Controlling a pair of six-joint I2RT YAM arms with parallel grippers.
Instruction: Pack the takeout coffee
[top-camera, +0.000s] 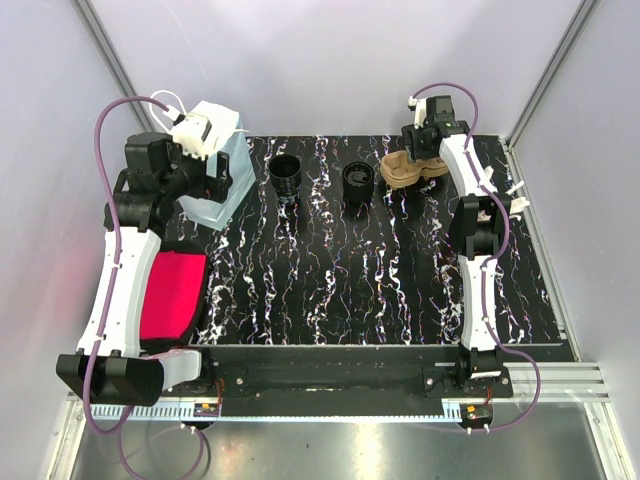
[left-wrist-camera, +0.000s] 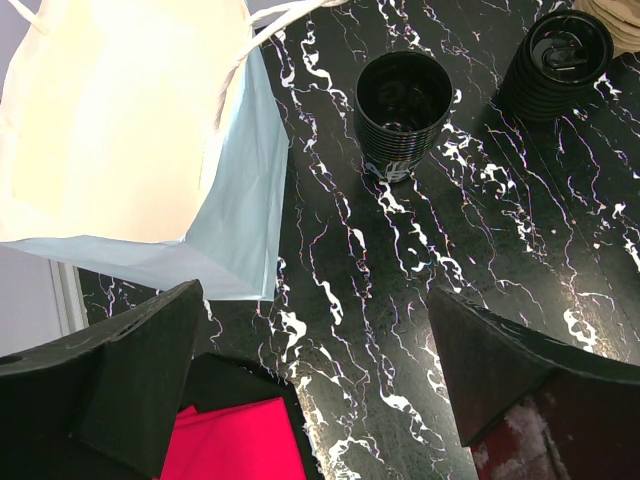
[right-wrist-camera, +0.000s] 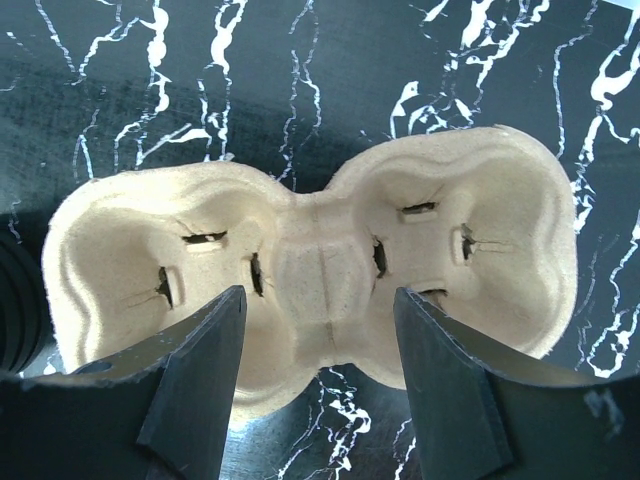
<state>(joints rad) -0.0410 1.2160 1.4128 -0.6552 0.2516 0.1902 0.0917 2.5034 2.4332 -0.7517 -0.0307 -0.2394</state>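
Cardboard is lying under our right gripper (right-wrist-camera: 318, 300): it is the cup carrier (right-wrist-camera: 320, 250), flat on the table, with its thin middle part sitting between the two fingers. Those fingers are standing apart, one over each cup hole, and they are not squeezing anything.

Our left gripper (left-wrist-camera: 312, 300) is hanging wide open and is holding nothing too. The paper bag (left-wrist-camera: 120, 120) is standing out past one of its fingers, mouth up. The red cloth (left-wrist-camera: 235, 440) is lying down under that same finger. The open black cup (left-wrist-camera: 403, 110) is standing ahead of the gap between the fingers. The lidded black cup (left-wrist-camera: 560, 60) is standing ahead of the other finger.

We are thinking the packing is only starting. Both carrier holes are showing empty, and both cups are standing on the table. One cup is missing a lid, and we are not seeing anything inside the bag. We are guessing the cups are going into the carrier and then into the bag.

The table (top-camera: 350, 290) is looking black with white squiggles, hard and a bit shiny. Pale plain walls (top-camera: 330, 60) are standing around it. A metal rail (top-camera: 330, 400) is running far behind both grippers, by our arm bases.
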